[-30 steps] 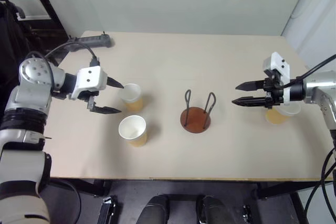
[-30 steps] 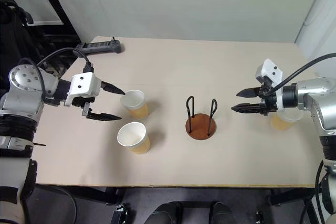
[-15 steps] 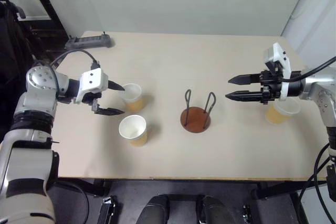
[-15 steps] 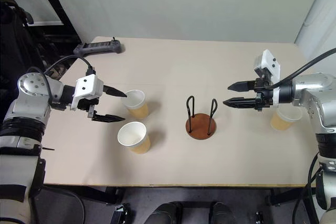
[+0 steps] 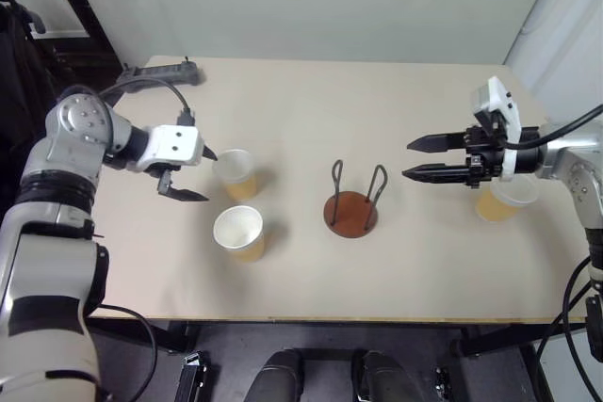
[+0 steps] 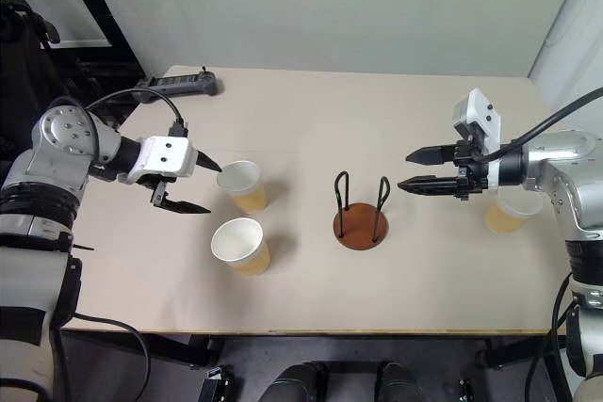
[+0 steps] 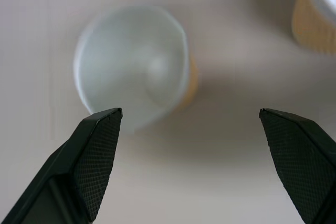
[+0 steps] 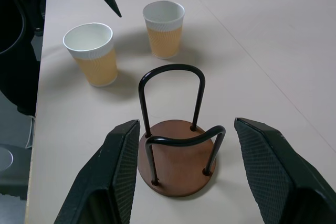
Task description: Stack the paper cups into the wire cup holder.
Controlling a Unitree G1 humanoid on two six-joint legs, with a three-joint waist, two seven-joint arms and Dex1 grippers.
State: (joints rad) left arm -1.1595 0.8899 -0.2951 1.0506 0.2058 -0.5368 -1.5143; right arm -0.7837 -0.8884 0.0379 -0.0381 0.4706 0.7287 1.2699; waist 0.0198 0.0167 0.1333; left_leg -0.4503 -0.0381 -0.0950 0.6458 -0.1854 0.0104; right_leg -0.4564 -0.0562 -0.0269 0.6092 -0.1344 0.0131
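Two paper cups stand upright at the table's left: a farther cup and a nearer cup. My left gripper is open just left of the farther cup, tilted down, holding nothing; its wrist view looks into that cup. The wire cup holder stands empty mid-table. To its right my right gripper hovers open and empty, pointing at the holder. A third paper cup stands behind that gripper, partly hidden by the wrist.
A dark power strip with its cable lies at the table's far left corner. The pale table has bare room behind and in front of the holder. A wall rises close behind the far edge.
My left gripper has tipped downward and edged closer to the farther cup. My right gripper has shifted slightly left and up, away from the third cup, then held still.
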